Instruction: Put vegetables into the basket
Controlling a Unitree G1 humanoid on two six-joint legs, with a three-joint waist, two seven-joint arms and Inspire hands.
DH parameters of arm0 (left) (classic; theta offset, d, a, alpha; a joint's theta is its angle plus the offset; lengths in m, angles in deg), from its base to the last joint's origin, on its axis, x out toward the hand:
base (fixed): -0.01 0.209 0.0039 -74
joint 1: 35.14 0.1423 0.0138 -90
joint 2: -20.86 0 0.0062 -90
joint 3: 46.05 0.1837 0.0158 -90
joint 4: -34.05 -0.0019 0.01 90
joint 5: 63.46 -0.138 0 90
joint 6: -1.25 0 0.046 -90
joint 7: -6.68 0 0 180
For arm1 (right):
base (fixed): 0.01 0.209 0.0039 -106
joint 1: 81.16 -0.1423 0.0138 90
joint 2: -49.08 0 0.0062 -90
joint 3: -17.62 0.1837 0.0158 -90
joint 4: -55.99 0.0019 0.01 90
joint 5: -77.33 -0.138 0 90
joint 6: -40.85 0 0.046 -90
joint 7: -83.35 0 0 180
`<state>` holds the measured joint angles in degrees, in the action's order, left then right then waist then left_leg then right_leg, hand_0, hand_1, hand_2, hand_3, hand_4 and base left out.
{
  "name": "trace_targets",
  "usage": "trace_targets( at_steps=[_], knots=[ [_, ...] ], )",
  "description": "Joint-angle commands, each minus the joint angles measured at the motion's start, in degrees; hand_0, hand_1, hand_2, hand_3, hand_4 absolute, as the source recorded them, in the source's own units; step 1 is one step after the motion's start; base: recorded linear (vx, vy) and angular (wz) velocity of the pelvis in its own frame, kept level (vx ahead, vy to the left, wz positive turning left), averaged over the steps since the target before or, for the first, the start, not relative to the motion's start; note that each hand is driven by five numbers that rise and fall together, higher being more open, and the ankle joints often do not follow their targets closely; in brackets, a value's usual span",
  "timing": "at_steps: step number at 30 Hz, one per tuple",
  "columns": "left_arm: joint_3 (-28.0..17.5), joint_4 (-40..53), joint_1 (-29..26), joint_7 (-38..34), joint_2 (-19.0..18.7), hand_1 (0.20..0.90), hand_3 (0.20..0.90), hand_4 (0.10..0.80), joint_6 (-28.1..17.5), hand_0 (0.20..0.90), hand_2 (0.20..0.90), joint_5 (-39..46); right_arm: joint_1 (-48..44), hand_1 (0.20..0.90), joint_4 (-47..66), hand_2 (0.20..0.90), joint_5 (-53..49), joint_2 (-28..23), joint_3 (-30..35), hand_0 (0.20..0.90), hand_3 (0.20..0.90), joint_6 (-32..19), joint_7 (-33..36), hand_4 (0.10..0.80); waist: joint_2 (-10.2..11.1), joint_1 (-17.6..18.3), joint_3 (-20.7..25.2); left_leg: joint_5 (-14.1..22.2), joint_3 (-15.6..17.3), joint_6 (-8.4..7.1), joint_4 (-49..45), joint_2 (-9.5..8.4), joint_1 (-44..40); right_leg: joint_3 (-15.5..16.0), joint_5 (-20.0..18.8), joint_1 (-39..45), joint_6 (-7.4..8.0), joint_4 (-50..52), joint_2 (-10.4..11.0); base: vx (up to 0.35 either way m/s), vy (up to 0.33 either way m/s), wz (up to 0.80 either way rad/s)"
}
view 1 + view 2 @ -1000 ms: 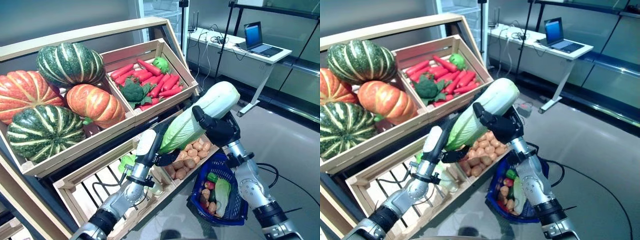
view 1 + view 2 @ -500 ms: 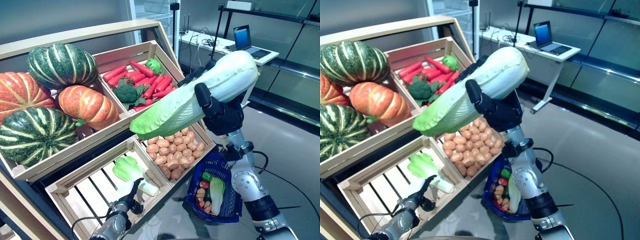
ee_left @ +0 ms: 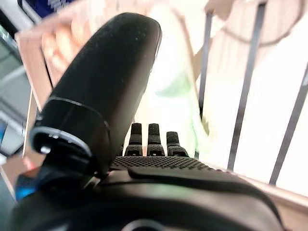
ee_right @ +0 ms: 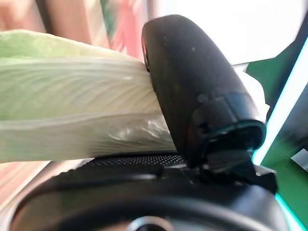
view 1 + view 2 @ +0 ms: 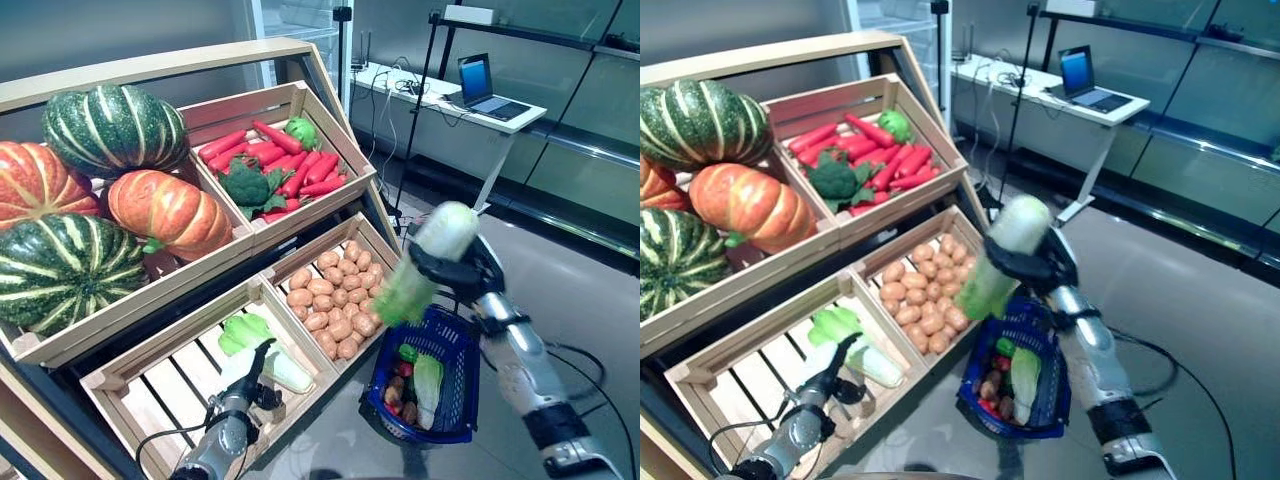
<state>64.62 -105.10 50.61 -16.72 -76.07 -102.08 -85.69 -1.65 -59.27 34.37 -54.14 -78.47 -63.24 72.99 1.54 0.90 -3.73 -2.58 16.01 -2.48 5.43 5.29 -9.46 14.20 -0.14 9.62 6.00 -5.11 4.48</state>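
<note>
My right hand (image 5: 462, 276) is shut on a long pale green cabbage (image 5: 426, 262) and holds it tilted, leafy end down, just above the far rim of the blue basket (image 5: 468, 372). The right wrist view shows the thumb (image 4: 192, 86) pressed on the cabbage (image 4: 72, 106). The basket stands on the floor by the stand's lower right crate. In it lie another pale cabbage (image 5: 428, 385), a small green vegetable and some red and brown round ones. My left hand (image 5: 243, 393) is open, low at the front of the lower left crate, beside a leafy green cabbage (image 5: 255, 338). That cabbage also shows past the fingers (image 3: 151, 139).
The wooden stand (image 5: 262, 288) with its slanted crates fills the left and middle. A white desk (image 5: 470, 95) with a laptop stands at the back right. Open grey floor (image 5: 590, 300) lies to the right of the basket.
My right hand has brought the cabbage down from high in front of the stand to just above the basket. My left hand has moved down low by the lower left crate.
</note>
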Motion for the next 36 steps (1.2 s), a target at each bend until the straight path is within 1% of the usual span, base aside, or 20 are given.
trace_targets(
  at_steps=[1, 4, 6, 10, 12, 14, 17, 18, 19, 21, 22, 24, 25, 26, 28, 30, 31, 34, 36],
  knots=[
    [-2.23, 4.63, -5.28, -3.32, -5.22, 0.9, 0.9, 0.8, -4.94, 0.9, 0.9, -0.16, -7.73, 0.3, 0.35, 0.3, -2.22, -5.95, 9.62, 0.3, 0.3, -7.2, 5.02, 0.4, 0.67, 0.59, -1.28, 7.96, 1.35, 0.79, -0.43, -1.55, -3.0, 1.45, 3.21, 1.76, -1.31, 0.11, -1.06, 0.036, -0.053, -0.04],
    [-2.44, 7.55, -4.9, -2.92, -7.18, 0.9, 0.9, 0.8, -5.3, 0.9, 0.9, -0.25, -8.53, 0.3, -1.63, 0.3, -1.43, -7.43, 10.36, 0.3, 0.3, -7.62, 8.12, 0.4, 0.5, 0.23, -1.77, 7.89, 1.1, 0.73, -0.43, -1.56, -2.87, 1.53, 3.17, 1.65, -1.42, 0.11, -1.05, 0.04, -0.06, -0.05],
    [-2.73, 9.2, -4.8, -2.13, -8.56, 0.9, 0.9, 0.8, -5.45, 0.9, 0.9, 0.34, -9.18, 0.3, -2.77, 0.3, 1.07, -8.13, 10.8, 0.3, 0.3, -7.45, 10.54, 0.4, 0.31, -0.05, -2.05, 7.92, 0.78, 0.7, -0.43, -1.66, -2.67, 1.6, 3.22, 1.52, -1.53, 0.11, -1.06, 0.045, -0.077, -0.06],
    [-2.65, 12.83, -4.08, -0.79, -10.93, 0.9, 0.9, 0.8, -6.06, 0.9, 0.9, 0.02, -10.86, 0.3, -5.61, 0.3, 3.51, -8.84, 9.7, 0.3, 0.3, -6.26, 13.02, 0.4, -0.12, -0.62, -2.68, 7.6, 0.43, 0.69, -0.43, -1.88, -2.19, 1.75, 3.22, 1.15, -1.61, 0.11, -0.86, 0.046, -0.053, 0.02],
    [-1.62, 13.7, -5.24, -0.85, -11.95, 0.9, 0.9, 0.8, -6.51, 0.9, 0.9, 0.24, -12.83, 0.3, -7.27, 0.3, 3.34, -9.31, 8.21, 0.3, 0.3, -6.05, 14.34, 0.4, -0.38, -0.92, -3.57, 7.13, 0.07, 0.55, -0.43, -1.93, -1.3, 1.87, 3.06, 0.44, -1.77, 0.11, -0.75, 0.0, 0.0, 0.0],
    [-0.32, 14.53, -7.23, -1.33, -12.74, 0.9, 0.9, 0.8, -6.72, 0.9, 0.9, 0.8, -15.43, 0.3, -9.68, 0.3, 1.02, -9.61, 6.84, 0.3, 0.3, -6.64, 14.96, 0.4, -0.77, -1.34, -4.97, 6.58, -0.58, 0.52, -0.52, -1.98, 0.13, 2.21, 2.89, -0.85, -1.96, 0.47, -0.63, -0.083, -0.026, -0.02],
    [1.81, 16.04, -11.55, -2.07, -13.99, 0.9, 0.9, 0.8, -7.37, 0.9, 0.9, 2.38, -20.45, 0.3, -13.89, 0.3, -2.96, -9.97, 6.08, 0.3, 0.3, -7.4, 15.04, 0.4, -1.54, -1.94, -8.42, 6.75, -2.12, 0.42, -3.24, -1.84, 4.25, 2.75, 4.07, -4.57, -2.44, 3.99, -0.08, -0.152, -0.025, 0.04],
    [2.18, 16.45, -12.45, -2.45, -14.3, 0.9, 0.9, 0.8, -8.05, 0.9, 0.9, 1.82, -21.48, 0.3, -14.67, 0.3, -3.73, -10.02, 5.94, 0.3, 0.3, -7.15, 15.14, 0.4, -1.7, -2.05, -9.16, 6.75, -2.42, 0.36, -3.79, -1.83, 5.04, 2.88, 4.34, -5.28, -2.54, 4.71, 0.02, -0.18, -0.015, 0.17],
    [3.0, 17.93, -14.28, -3.05, -14.97, 0.9, 0.9, 0.8, -8.23, 0.9, 0.9, 1.27, -23.42, 0.3, -16.29, 0.3, -4.13, -10.24, 5.82, 0.3, 0.3, -7.64, 15.05, 0.4, -2.08, -2.23, -10.85, 6.77, -2.9, 0.29, -5.21, -1.79, 7.0, 3.25, 4.98, -7.06, -2.81, 6.7, 0.29, -0.27, 0.0, 0.19],
    [5.47, 20.69, -18.9, -5.12, -17.23, 0.9, 0.9, 0.8, -8.6, 0.9, 0.9, 0.75, -28.15, 0.3, -19.93, 0.3, -4.92, -12.16, 4.79, 0.3, 0.3, -8.29, 15.25, 0.4, -3.12, -2.5, -15.23, 7.51, -3.78, -0.12, -11.58, -1.61, 13.37, 4.18, 6.41, -12.42, -3.51, 12.43, 1.5, -0.376, 0.022, 0.14],
    [6.65, 21.21, -20.57, -6.08, -17.82, 0.9, 0.9, 0.8, -8.09, 0.9, 0.9, 1.17, -30.09, 0.3, -21.45, 0.3, -4.81, -12.89, 3.89, 0.3, 0.3, -8.31, 15.87, 0.4, -3.51, -2.41, -17.04, 8.16, -3.78, -0.32, -15.37, -1.4, 16.42, 4.41, 6.97, -15.19, -3.78, 15.7, 2.24, -0.325, 0.043, 0.19],
    [8.22, 22.16, -22.51, -7.74, -18.37, 0.9, 0.9, 0.8, -7.0, 0.9, 0.9, 1.17, -32.43, 0.3, -23.48, 0.3, -4.5, -13.33, 2.41, 0.3, 0.3, -9.05, 17.42, 0.4, -4.08, -2.15, -19.36, 10.1, -3.54, -0.43, -22.47, -0.84, 21.7, 4.48, 8.8, -20.22, -4.35, 22.34, 3.35, -0.222, 0.039, 0.21],
    [8.36, 22.28, -22.71, -7.84, -18.43, 0.9, 0.9, 0.8, -6.77, 0.9, 0.9, 0.98, -32.66, 0.3, -23.59, 0.3, -4.39, -13.36, 2.29, 0.3, 0.3, -8.92, 17.63, 0.4, -4.14, -2.11, -19.45, 10.52, -3.55, -0.42, -23.5, -0.73, 22.5, 4.46, 9.16, -20.91, -4.43, 23.17, 3.48, -0.178, 0.041, 0.15],
    [9.07, 22.73, -23.39, -8.61, -18.77, 0.9, 0.9, 0.8, -6.03, 0.9, 0.9, 0.54, -33.76, 0.3, -24.32, 0.3, -4.15, -13.53, 1.86, 0.3, 0.3, -8.61, 18.41, 0.4, -4.37, -2.04, -20.48, 12.01, -3.79, -0.37, -27.96, -0.47, 25.91, 4.53, 10.28, -24.08, -4.72, 27.23, 4.38, -0.153, 0.059, 0.13],
    [9.87, 23.19, -23.99, -9.2, -19.17, 0.9, 0.9, 0.8, -4.99, 0.9, 0.9, 1.38, -35.11, 0.3, -26.18, 0.3, -3.97, -13.72, 1.52, 0.3, 0.3, -7.97, 19.44, 0.4, -4.95, -2.31, -21.62, 13.83, -4.23, 0.35, -32.35, -0.33, 29.7, 4.99, 12.07, -28.11, -5.2, 32.96, 6.1, -0.19, 0.096, 0.13],
    [10.27, 23.45, -24.06, -9.93, -19.64, 0.9, 0.9, 0.8, -4.59, 0.9, 0.9, 1.94, -35.98, 0.3, -27.17, 0.3, -3.66, -13.9, 1.41, 0.3, 0.3, -7.58, 20.04, 0.4, -5.23, -2.46, -22.21, 15.28, -4.44, 1.02, -35.68, -0.38, 32.55, 5.03, 13.38, -31.32, -5.22, 37.3, 7.64, -0.128, 0.079, 0.1],
    [10.46, 23.38, -24.14, -10.2, -19.7, 0.9, 0.9, 0.8, -4.45, 0.9, 0.9, 2.08, -36.22, 0.3, -27.46, 0.3, -3.66, -13.89, 1.32, 0.3, 0.3, -7.45, 20.29, 0.4, -5.27, -2.51, -22.31, 15.59, -4.49, 1.13, -36.23, -0.41, 33.05, 4.99, 13.65, -31.88, -5.23, 38.02, 7.9, -0.103, 0.057, 0.03],
    [11.1, 23.45, -25.21, -11.72, -20.91, 0.9, 0.9, 0.8, -4.7, 0.9, 0.9, 3.44, -38.07, 0.3, -30.26, 0.3, -3.2, -14.72, 1.18, 0.3, 0.3, -7.26, 20.52, 0.4, -5.72, -2.76, -23.61, 17.9, -4.37, 2.17, -41.17, -0.35, 36.65, 5.14, 15.58, -35.89, -5.17, 44.45, 10.24, -0.112, 0.052, 0.05],
    [11.65, 23.37, -25.86, -13.0, -21.39, 0.9, 0.9, 0.8, -5.15, 0.9, 0.9, 4.09, -39.23, 0.3, -32.1, 0.3, -3.0, -15.44, 0.96, 0.3, 0.3, -7.0, 20.68, 0.4, -6.01, -2.75, -24.22, 19.34, -4.06, 2.42, -44.27, -0.17, 38.74, 4.89, 16.61, -38.29, -5.16, 47.86, 11.34, -0.102, 0.045, 0.08]
  ],
)
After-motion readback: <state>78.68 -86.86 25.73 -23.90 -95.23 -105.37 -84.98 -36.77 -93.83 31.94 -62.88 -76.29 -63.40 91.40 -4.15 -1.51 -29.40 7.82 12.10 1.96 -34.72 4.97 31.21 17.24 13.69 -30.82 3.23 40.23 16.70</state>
